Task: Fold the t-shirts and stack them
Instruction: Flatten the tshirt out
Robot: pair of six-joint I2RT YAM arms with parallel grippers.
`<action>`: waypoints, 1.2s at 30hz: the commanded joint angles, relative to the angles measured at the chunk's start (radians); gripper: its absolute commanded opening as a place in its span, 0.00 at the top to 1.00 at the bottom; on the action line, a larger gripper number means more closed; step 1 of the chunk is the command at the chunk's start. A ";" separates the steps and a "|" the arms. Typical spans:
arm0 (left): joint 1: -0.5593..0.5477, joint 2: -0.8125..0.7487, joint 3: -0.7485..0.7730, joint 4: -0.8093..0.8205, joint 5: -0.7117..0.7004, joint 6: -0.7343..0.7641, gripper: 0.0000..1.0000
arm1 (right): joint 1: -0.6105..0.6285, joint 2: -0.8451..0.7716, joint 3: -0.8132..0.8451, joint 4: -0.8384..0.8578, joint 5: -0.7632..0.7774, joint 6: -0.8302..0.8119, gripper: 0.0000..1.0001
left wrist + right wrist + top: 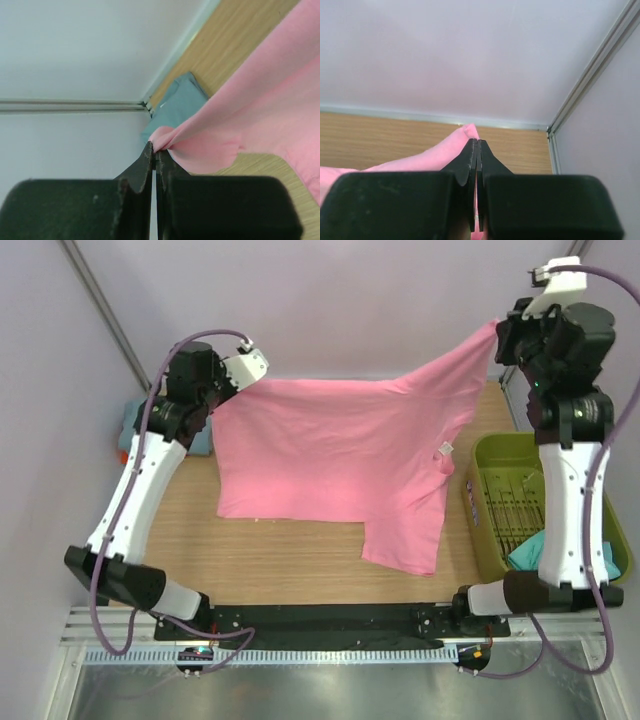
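Note:
A bright pink t-shirt [340,455] is stretched above the table between both arms, its lower part draping onto the wood. My left gripper [215,400] is shut on its left corner; the pink t-shirt [260,100] bunches at the left gripper [155,148] tips in the left wrist view. High at the back right, my right gripper [498,332] is shut on the other corner, and the pink t-shirt [425,157] pokes out past the right gripper [478,142] tips. A folded grey-blue t-shirt [175,105] lies in the back left corner. A teal t-shirt [530,550] sits in the basket.
An olive-green plastic basket [495,455] stands at the right side of the table, under the right arm. The grey-blue t-shirt [130,425] lies by the left wall behind the left arm. Walls close in the back and both sides.

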 commanded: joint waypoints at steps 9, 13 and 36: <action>-0.013 -0.351 -0.018 0.059 0.115 -0.172 1.00 | 0.000 -0.276 0.103 -0.056 -0.044 0.081 0.99; -0.014 -0.471 -0.008 0.060 0.117 -0.211 1.00 | 0.000 -0.347 0.148 -0.119 -0.073 0.096 0.99; 0.007 -0.487 0.193 -0.076 0.118 -0.223 1.00 | 0.000 -0.319 0.400 -0.006 0.020 -0.030 0.99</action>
